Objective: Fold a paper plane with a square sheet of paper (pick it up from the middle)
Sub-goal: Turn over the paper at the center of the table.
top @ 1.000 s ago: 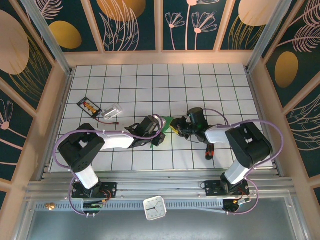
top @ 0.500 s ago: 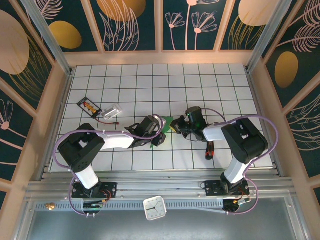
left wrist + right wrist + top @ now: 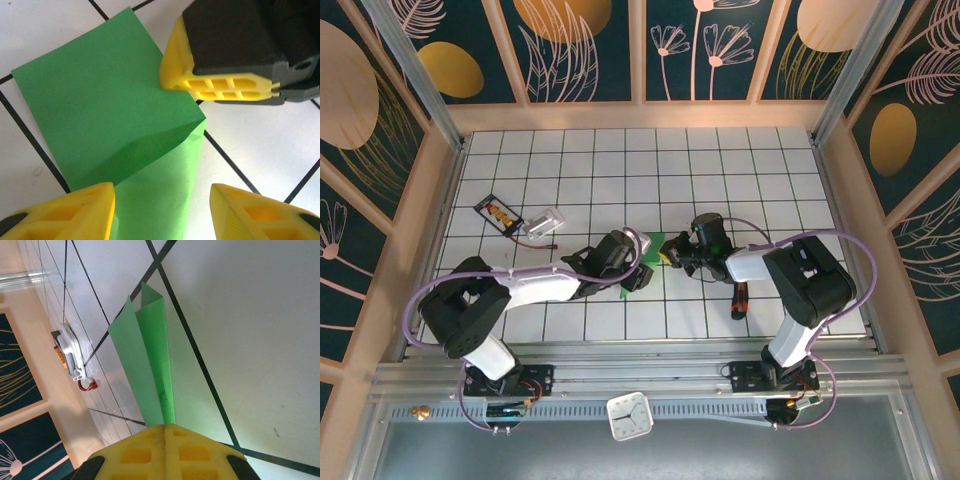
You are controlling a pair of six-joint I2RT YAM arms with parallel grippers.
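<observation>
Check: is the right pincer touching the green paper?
Touching. The right wrist view shows the green paper clamped between the yellow tips of the shut right pincer.

Yellow fingers (image 3: 135, 455) of the right end effector (image 3: 165, 429) press together on a folded bright-green sheet of paper (image 3: 149, 357), its layers splaying above the white gridded bench (image 3: 250, 340) near a small white device (image 3: 70, 351).

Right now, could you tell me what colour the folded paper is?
The paper is bright green, clearest in the left wrist view.
</observation>
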